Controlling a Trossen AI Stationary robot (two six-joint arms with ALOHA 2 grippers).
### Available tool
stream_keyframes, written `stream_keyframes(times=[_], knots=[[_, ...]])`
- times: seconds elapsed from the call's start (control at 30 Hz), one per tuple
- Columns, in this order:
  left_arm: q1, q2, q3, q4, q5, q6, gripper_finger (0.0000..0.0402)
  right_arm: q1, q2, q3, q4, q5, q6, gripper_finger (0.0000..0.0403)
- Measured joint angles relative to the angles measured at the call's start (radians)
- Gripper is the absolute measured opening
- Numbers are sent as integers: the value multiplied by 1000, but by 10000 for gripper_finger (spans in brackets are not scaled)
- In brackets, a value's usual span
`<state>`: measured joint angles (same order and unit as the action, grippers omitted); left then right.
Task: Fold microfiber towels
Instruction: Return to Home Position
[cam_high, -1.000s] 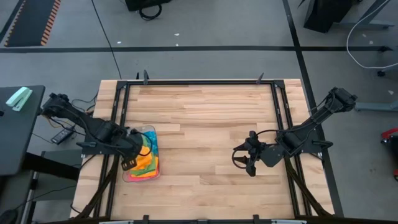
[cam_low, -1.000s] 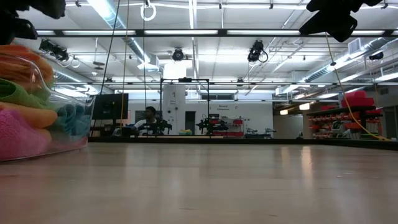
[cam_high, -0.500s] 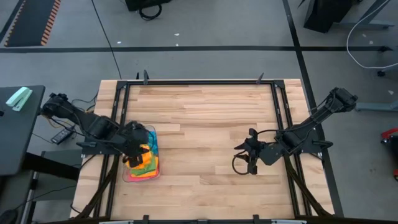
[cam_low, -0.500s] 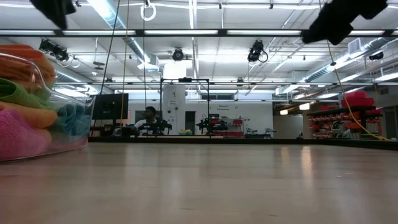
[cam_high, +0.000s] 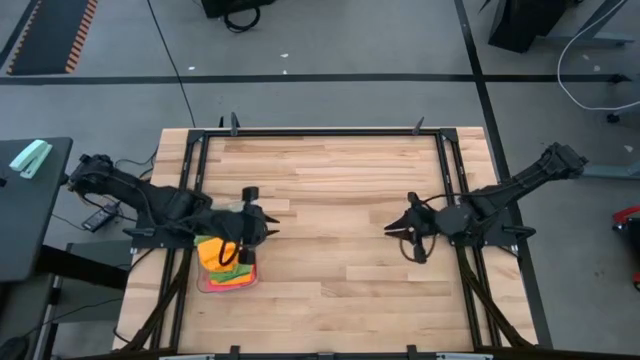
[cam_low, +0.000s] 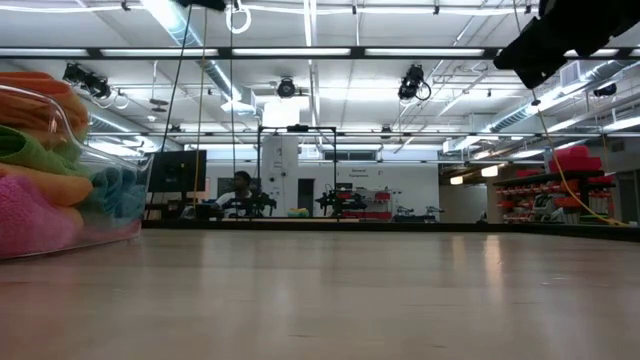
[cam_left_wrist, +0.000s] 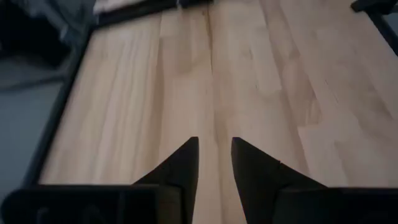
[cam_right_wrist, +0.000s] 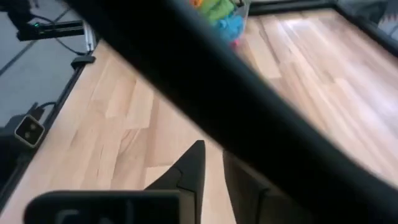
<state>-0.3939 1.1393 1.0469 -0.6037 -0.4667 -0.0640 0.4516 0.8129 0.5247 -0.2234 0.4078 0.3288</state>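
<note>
Microfiber towels (cam_low: 30, 215) in the clear bin (cam_low: 95, 150); in wrist views alone, left tool (cam_left_wrist: 214, 146) and right tool (cam_right_wrist: 212, 152) narrowly parted, empty.

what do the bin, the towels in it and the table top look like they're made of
Bin: likely clear, glossy plastic; the cloths show through its wall, which catches highlights.
Microfiber towels: soft, matte, fuzzy fabric, bulging in rounded folds.
Table top: pale wood planks with visible grain and seams in the high view, with a slight satin sheen.
</note>
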Motion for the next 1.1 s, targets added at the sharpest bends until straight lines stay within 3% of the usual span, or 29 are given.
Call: stream_keyframes(times=[0.2,0.43,0.53,0.7,1.1], knots=[[113,-10,-13,187,137,163,64,-57,-184,-85,39,-25,-132,46],[263,-27,-181,412,307,211,9,-142,-411,-178,101,-89,-194,44],[341,-53,-272,521,387,198,9,-166,-479,-196,99,-93,-206,44],[421,-108,-389,643,437,185,13,-198,-547,-212,100,-92,-251,44],[496,-331,-620,843,519,125,7,-294,-614,-281,188,-117,-323,44]])
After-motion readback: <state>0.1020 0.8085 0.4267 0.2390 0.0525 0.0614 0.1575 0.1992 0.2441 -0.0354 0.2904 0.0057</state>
